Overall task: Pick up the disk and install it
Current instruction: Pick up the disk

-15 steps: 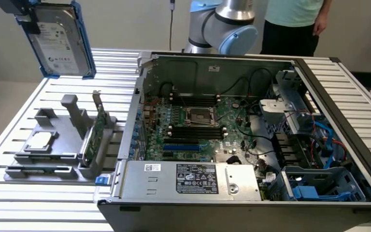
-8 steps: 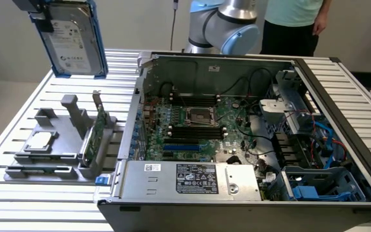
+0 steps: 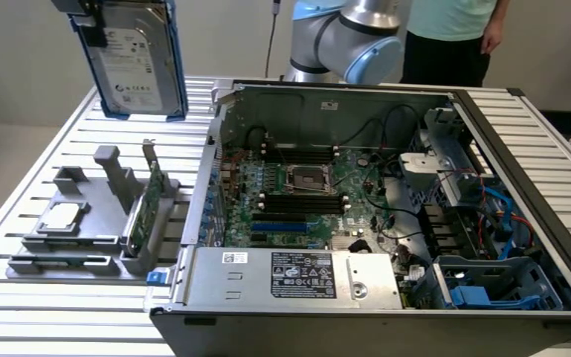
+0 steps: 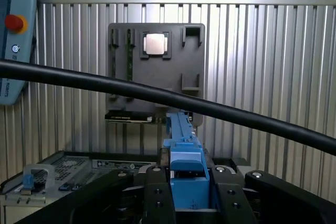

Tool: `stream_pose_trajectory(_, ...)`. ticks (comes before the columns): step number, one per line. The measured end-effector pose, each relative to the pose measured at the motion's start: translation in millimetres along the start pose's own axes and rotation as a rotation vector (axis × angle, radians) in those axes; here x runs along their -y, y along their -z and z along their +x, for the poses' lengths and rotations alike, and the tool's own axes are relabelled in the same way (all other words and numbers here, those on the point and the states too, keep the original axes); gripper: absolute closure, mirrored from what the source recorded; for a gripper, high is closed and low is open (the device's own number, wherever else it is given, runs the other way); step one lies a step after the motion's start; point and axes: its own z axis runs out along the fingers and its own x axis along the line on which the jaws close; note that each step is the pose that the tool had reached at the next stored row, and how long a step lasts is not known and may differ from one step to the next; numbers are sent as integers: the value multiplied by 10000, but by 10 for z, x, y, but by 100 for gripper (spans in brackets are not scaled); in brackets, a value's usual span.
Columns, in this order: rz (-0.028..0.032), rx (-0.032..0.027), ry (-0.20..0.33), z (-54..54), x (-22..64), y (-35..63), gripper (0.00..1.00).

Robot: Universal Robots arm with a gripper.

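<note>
The disk (image 3: 137, 67), a silver-grey drive with a white label and blue carrier rails, hangs upright high above the slatted table at the exterior view's far left. My gripper (image 3: 92, 22) is shut on its top edge. In the wrist view the disk's blue rail (image 4: 184, 145) runs edge-on between my two black fingers (image 4: 157, 198), with my gripper (image 4: 189, 192) closed against it. The disk is clear of the grey holder below and stands to the exterior view's left of the open computer case (image 3: 523, 149).
A grey holder (image 3: 77, 223) on the table carries a square processor chip (image 3: 62, 216) and an upright green circuit card (image 3: 152, 201). Blue drive-bay parts (image 3: 484, 294) sit in the case's near right corner. A person (image 3: 454, 30) stands behind the table. A black cable (image 4: 157, 95) crosses the wrist view.
</note>
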Motion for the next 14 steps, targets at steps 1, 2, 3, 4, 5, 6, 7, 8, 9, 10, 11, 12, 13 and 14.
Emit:
stream_pose_trajectory(1, -12, -1, 1, 13, 47, 12, 68)
stream_pose_trajectory(2, -19, 0, 2, 25, 92, 21, 68)
stream_pose_trajectory(3, -30, 0, 3, 37, 137, 32, 68)
stream_pose_trajectory(4, -39, 0, 2, 49, 181, 43, 68)
stream_pose_trajectory(5, -48, 1, 3, 61, 227, 54, 68)
stream_pose_trajectory(6, -58, 1, 5, 73, 271, 64, 68)
stream_pose_trajectory(7, -68, 1, 4, 85, 314, 74, 68)
stream_pose_trajectory(8, -78, 0, 4, 97, 360, 86, 68)
stream_pose_trajectory(9, -87, 1, 6, 110, 408, 96, 68)
stream_pose_trajectory(10, -99, 1, 6, 122, 452, 107, 68)
stream_pose_trajectory(11, -108, 1, 5, 134, 496, 118, 68)
stream_pose_trajectory(12, -118, 1, 6, 146, 541, 128, 68)
stream_pose_trajectory(13, -126, 2, 8, 158, 586, 138, 68)
stream_pose_trajectory(14, -138, 2, 8, 171, 633, 149, 68)
